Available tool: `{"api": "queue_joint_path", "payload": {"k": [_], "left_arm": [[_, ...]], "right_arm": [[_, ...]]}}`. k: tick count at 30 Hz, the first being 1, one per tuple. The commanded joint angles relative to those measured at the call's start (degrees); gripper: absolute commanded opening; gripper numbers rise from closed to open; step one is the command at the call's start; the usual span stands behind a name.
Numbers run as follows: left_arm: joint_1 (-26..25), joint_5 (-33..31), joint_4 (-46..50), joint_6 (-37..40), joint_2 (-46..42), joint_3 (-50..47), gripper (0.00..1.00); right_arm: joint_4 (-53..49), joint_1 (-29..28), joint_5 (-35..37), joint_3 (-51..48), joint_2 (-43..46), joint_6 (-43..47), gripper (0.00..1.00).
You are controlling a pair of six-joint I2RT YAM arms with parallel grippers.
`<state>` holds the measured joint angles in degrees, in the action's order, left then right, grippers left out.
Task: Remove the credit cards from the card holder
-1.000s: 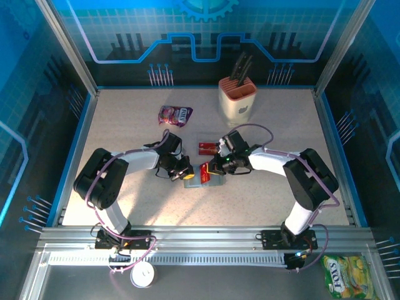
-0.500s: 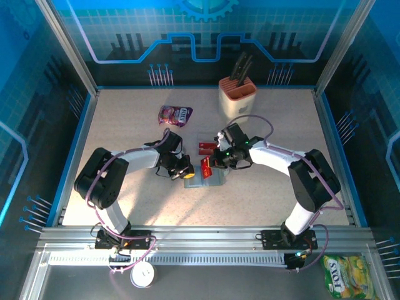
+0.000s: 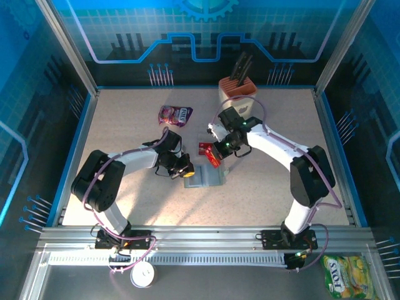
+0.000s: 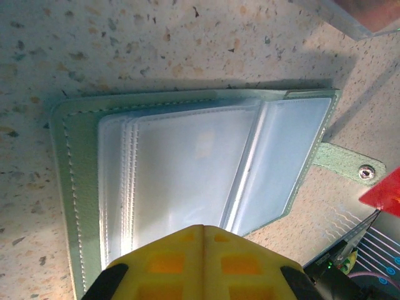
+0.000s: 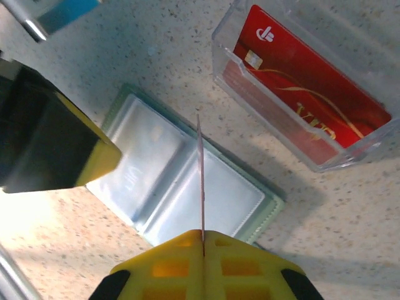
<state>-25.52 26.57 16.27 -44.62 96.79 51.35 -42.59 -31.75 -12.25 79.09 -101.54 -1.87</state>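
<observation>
Card holder (image 3: 206,179) is lying open on the desk (image 3: 125,128), with the closed, empty left claw (image 4: 203,232) resting at its left edge. Right claw (image 5: 203,236) is hovering above it, pinching a red credit card (image 5: 201,169) edge-on.

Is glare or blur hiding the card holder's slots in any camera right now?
Left wrist: glare whitens the clear sleeves of the card holder, detail washed out. Right wrist: sharp; the credit card in the right hand shows edge-on, table blown out at lower left. Top external: evenly lit, sharp.
</observation>
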Motion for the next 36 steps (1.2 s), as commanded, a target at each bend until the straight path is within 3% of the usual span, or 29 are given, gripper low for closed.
{"api": "queue_joint_path", "payload": {"k": [1, 14, 31, 36], "left_arm": [[-0.2, -0.8, 2.0, 0.4, -1.7, -0.1, 0.03], [-0.1, -2.1, 3.8, 0.4, -3.3, 0.0, 0.03], [0.0, -3.6, 4.7, -1.1, -5.6, -0.5, 0.04], [-0.1, -3.5, 5.1, -1.1, -5.1, 0.1, 0.04]], "right_arm": [[-9.2, 0.6, 3.9, 4.0, -3.2, 12.3, 0.03], [-20.8, 0.5, 5.2, 19.7, -11.6, 42.8, 0.01], [-30.2, 4.1, 2.3, 44.6, -26.4, 49.9, 0.02], [-30.6, 4.2, 1.7, 47.4, -28.6, 50.5, 0.02]]}}
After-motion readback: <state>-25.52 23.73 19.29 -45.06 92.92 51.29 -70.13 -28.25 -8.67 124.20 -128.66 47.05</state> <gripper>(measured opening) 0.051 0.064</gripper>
